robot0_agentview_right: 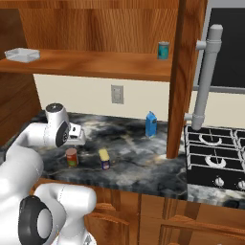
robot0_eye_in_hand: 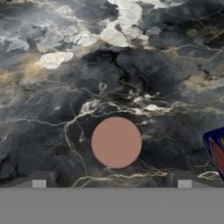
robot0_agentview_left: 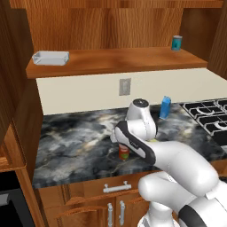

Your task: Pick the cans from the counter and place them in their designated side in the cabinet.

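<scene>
We see our two-finger gripper (robot0_eye_in_hand: 112,183) hanging directly above the red cylindrical can with the pale label band (robot0_agentview_right: 72,157), its jaws spread wide and empty, one fingertip (robot0_eye_in_hand: 39,180) on either side of the can's round top. The can stands upright on the dark marbled stone counter (robot0_agentview_right: 129,143), near the squat blue can with the yellow top (robot0_agentview_right: 104,160).

Bare surface (robot0_eye_in_hand: 65,65) rings the red can (robot0_eye_in_hand: 116,142) directly beneath the spread hand (robot0_eye_in_hand: 111,183); the blue can (robot0_agentview_right: 104,160) stands just beside it. The cabinet shelf (robot0_agentview_right: 95,64) lies bare between a tray (robot0_agentview_right: 21,55) and a teal can (robot0_agentview_right: 163,50).
</scene>
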